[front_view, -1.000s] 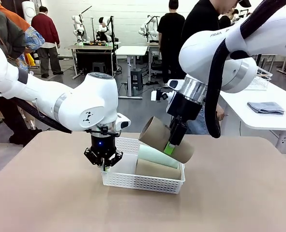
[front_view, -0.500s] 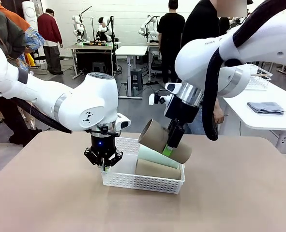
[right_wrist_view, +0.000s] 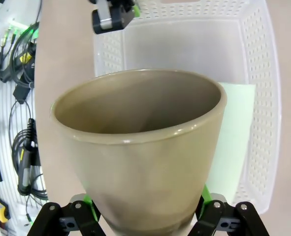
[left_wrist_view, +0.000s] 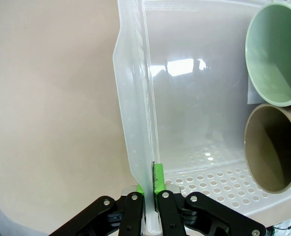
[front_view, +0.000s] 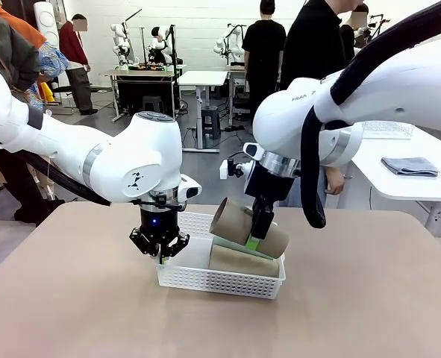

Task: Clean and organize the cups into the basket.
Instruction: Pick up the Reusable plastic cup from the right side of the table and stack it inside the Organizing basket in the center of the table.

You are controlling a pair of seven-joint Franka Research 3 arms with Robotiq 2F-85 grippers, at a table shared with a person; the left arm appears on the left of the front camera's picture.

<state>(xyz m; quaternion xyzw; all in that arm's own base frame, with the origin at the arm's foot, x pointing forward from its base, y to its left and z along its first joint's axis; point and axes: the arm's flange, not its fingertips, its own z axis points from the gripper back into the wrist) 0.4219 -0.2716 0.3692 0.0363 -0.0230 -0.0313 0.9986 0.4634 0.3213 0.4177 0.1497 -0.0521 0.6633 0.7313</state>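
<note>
Lower and further left than a second ago, the right gripper (front_view: 255, 237) carries its tan-brown tapered paper-like cup (front_view: 246, 226) down until it lies on the pale mint green tapered cup (front_view: 231, 247) in the shallow white plastic lattice-walled basket (front_view: 220, 279); its jaws stand wide, clamped across the cup's body. Below it a second tan-brown tapered cup (front_view: 242, 261) lies in the basket. To its left, the left gripper (front_view: 161, 257) is closed on the basket's near-left rim, unmoved.

Seen from the left wrist, the green pads (left_wrist_view: 158, 179) pinch the translucent basket wall (left_wrist_view: 135, 123); the mint cup's mouth (left_wrist_view: 275, 54) and a tan cup's mouth (left_wrist_view: 275, 147) sit beyond, to the right.

Seen from the right wrist, the held cup (right_wrist_view: 140, 147) fills the space between the fingers (right_wrist_view: 207, 201), with the basket (right_wrist_view: 261, 98) and mint cup (right_wrist_view: 231, 142) beneath it.
</note>
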